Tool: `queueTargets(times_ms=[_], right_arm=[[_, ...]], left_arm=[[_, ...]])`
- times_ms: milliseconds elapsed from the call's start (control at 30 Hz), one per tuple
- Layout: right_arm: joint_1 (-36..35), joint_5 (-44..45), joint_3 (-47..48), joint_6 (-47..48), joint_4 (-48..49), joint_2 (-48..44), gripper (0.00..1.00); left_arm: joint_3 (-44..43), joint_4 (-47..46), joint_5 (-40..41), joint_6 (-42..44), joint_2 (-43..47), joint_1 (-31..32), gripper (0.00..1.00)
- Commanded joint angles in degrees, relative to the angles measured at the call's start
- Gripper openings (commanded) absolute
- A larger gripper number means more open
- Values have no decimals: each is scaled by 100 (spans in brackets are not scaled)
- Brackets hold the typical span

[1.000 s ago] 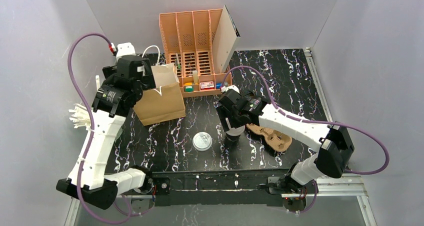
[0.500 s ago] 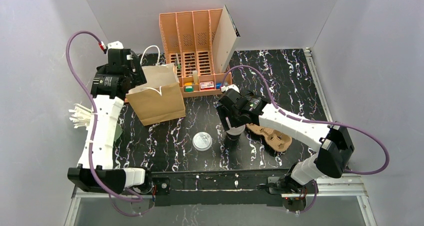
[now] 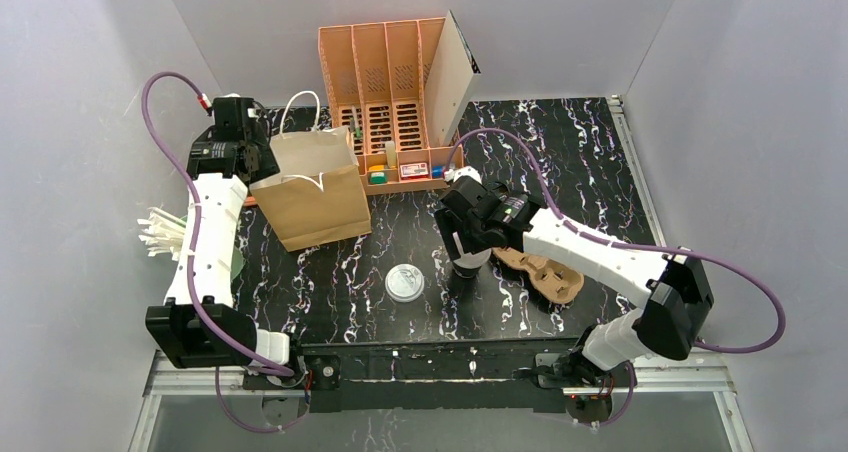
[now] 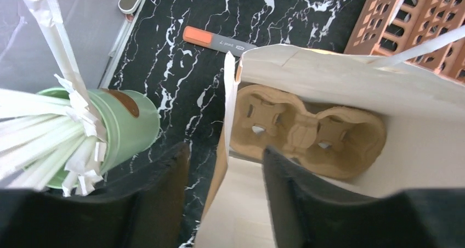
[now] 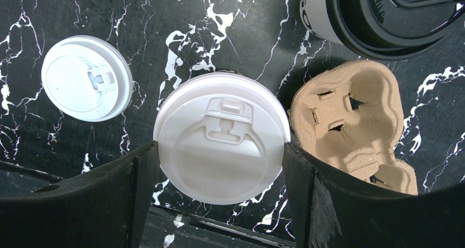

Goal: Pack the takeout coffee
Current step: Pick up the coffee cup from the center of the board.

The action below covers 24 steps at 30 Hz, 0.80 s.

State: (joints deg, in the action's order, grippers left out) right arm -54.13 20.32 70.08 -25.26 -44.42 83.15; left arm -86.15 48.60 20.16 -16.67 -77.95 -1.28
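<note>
**A:** Clock is set on the overhead view, 12 at the back wall. What is sitting far left?

**B:** The green cup of straws (image 4: pixel 123 124) is sitting at the 9 o'clock edge of the table (image 3: pixel 580 152). Toward 3 of it, the left gripper (image 4: pixel 226 152) is hanging over the left wall of the paper bag (image 3: pixel 320 207).

**A:** Pincer state?

**B:** Its fingers are standing partly apart and straddling that wall, with a gap showing on each side. It is gripping nothing. The carrier in the bag (image 4: pixel 307 133) is lying flat on the bottom (two wells facing up).

**A:** Centre?

**B:** The orange organizer (image 3: pixel 385 92) is sitting at 12, with the bag at its 7 o'clock. The flat white lid (image 3: pixel 405 283) is lying toward 6, near the front edge.

**A:** Right pincer?

**B:** The right gripper (image 5: pixel 220 155) is pointing down at 2 o'clock of the flat lid. Its fingers are set wide and pressing on both sides of a white domed lid (image 5: pixel 222 122). Overhead, the lid's white edge is showing under them.

**A:** And the takeout coffee?

**B:** The takeout coffee (image 5: pixel 378 23), a white cup wearing its black lid, is standing on the table, not in the bag. In the right wrist view it is sitting at 1 o'clock of the held lid, just beside the far end of the loose carrier (image 5: pixel 351 116). That carrier is lying at 3 o'clock of the gripper. Overhead, the arm is hiding the cup.
</note>
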Motion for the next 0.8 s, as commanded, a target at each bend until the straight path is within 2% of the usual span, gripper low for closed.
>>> queueTargets(times_ms=[0, 33, 133, 267, 467, 767], right_arm=[[11, 136, 198, 53, 163, -212, 76], [20, 128, 206, 62, 162, -220, 76], [62, 111, 230, 82, 113, -249, 76], [159, 109, 223, 104, 84, -346, 77], [313, 86, 252, 184, 45, -458, 76], [465, 230, 616, 306, -195, -517, 76]], left_arm=[[152, -70, -441, 22, 13, -80, 38], [163, -70, -526, 25, 27, -77, 29], [171, -70, -1173, 49, 96, -76, 12], [128, -17, -2086, -130, 220, -76, 1], [45, 226, -3217, -335, 454, -70, 0], [459, 449, -4007, -449, 1049, -9, 0]])
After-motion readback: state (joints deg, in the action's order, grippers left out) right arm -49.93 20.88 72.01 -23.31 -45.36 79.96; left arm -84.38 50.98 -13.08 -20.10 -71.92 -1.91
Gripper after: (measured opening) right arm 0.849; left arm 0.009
